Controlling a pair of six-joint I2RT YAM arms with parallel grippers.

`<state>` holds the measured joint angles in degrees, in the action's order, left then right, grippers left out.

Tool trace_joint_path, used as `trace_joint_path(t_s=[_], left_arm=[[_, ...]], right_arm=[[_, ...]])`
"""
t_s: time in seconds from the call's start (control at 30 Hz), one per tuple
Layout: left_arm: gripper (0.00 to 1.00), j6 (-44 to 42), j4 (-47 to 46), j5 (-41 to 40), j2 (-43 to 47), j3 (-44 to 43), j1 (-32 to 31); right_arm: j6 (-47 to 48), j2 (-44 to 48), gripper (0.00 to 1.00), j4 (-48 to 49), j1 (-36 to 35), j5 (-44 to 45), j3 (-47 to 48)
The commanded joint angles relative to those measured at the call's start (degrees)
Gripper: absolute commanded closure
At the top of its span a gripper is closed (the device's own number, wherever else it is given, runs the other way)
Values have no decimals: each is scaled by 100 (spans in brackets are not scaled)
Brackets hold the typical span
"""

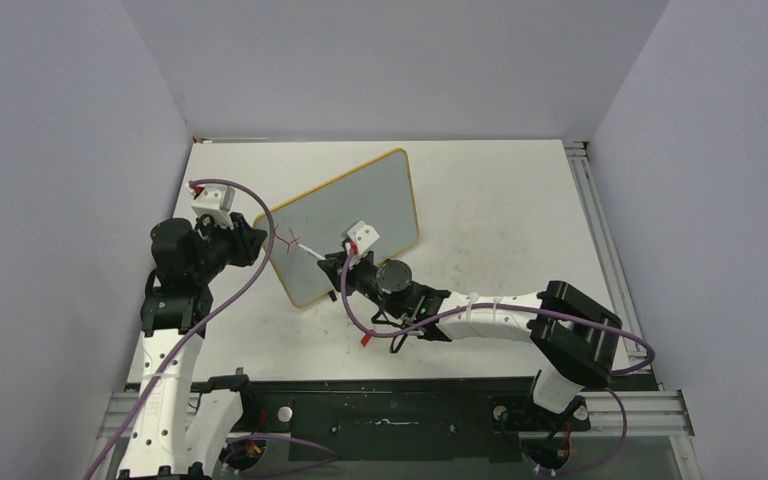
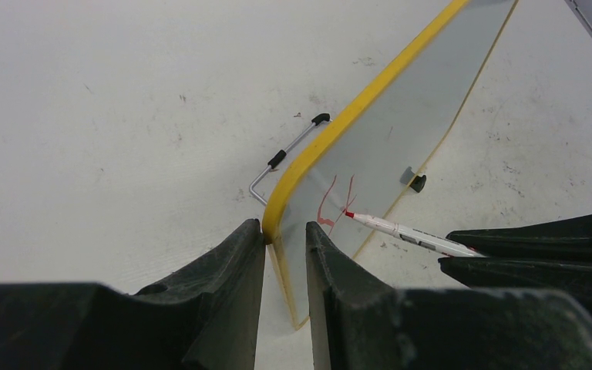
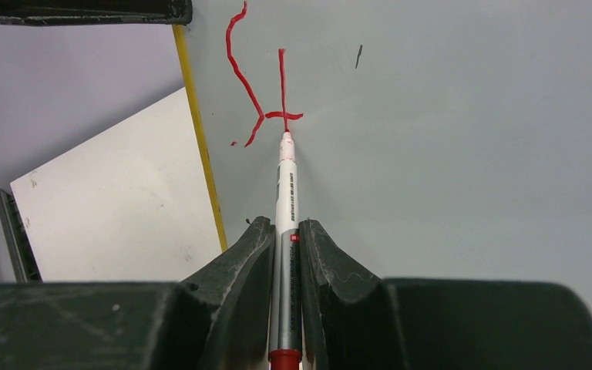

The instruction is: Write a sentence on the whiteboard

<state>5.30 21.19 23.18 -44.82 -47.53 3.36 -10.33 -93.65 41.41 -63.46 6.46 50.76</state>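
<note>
Right gripper (image 3: 285,227) pinches marker (image 3: 285,177), tip touching whiteboard (image 3: 470,154) — left gripper (image 2: 285,231) clamps its edge.

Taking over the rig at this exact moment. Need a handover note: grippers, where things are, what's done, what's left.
Grippers: the left gripper is clamped on the whiteboard at its yellow edge near a corner, steadying it. The right gripper is shut on the marker, with its tip against the board.
Things: the whiteboard stands tilted on the table between the arms.
Done: the sentence is only two red characters so far, near the held edge.
Left: the rest of the writing; most of the board is blank.
</note>
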Motion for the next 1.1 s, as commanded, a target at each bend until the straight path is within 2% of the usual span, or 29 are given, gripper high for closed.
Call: trace_joint_path(t_s=[0.0,0.67,1.07], left_arm=[[76,-11,-131,135,64,-46,-20],[76,-11,-121,134,74,-37,-17],[76,-11,-111,126,74,-37,-19]], right_arm=[[-98,-137,95,112,-35,41,-39],[36,42,95,23,-35,395,-121],[213,530,95,47,-96,422,-163]])
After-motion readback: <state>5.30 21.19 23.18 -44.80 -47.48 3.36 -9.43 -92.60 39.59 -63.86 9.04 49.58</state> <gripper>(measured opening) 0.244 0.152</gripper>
